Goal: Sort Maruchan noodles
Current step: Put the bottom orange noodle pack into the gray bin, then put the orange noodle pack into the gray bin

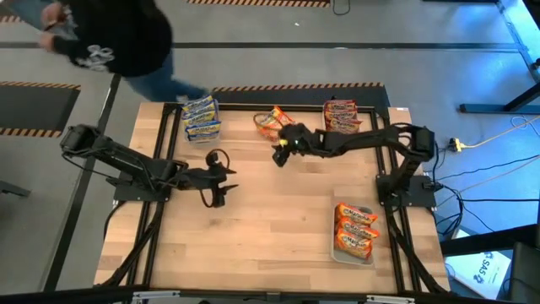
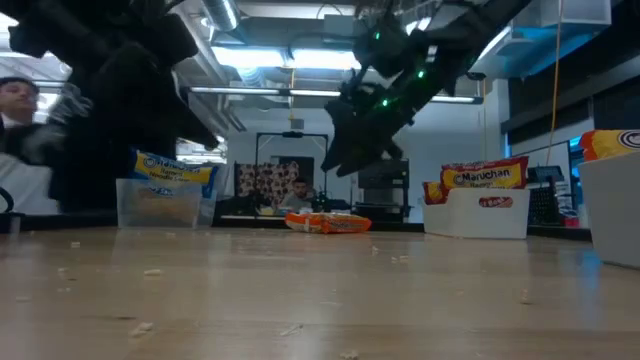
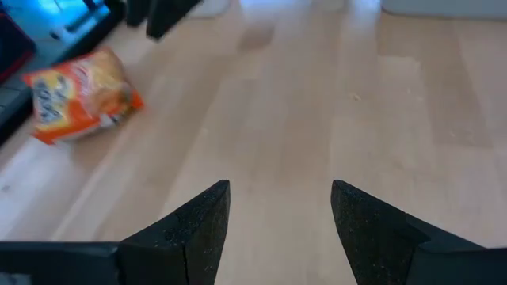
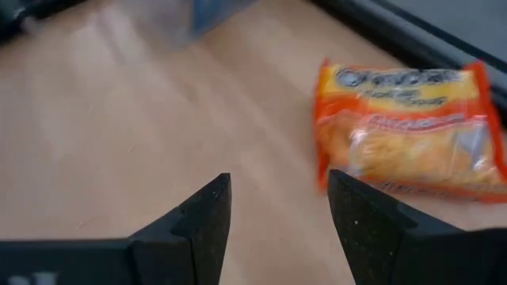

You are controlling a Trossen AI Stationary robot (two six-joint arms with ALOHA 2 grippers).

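Observation:
One orange Maruchan packet (image 1: 269,123) lies flat on the table near the far edge; it also shows as the orange packet (image 4: 408,131) and the orange packet (image 3: 79,95). My right gripper (image 1: 279,154) hovers open just on the near side of it, touching nothing, its fingers (image 4: 207,214) over bare wood. My left gripper (image 1: 224,178) is open above mid-table, left of centre, holding nothing. Blue-and-yellow packets (image 1: 201,118) sit in a clear tub at the far left. Red packets (image 1: 341,113) fill a far-right tub, and orange ones (image 1: 355,230) a tub at the near right.
A person in dark clothes (image 1: 110,38) stands beyond the table's far left corner. In the low view the tub of blue packets (image 2: 165,190), the loose orange packet (image 2: 328,222) and the tub of red packets (image 2: 480,198) line the far side. Bare wood (image 1: 253,228) spans the centre and near left.

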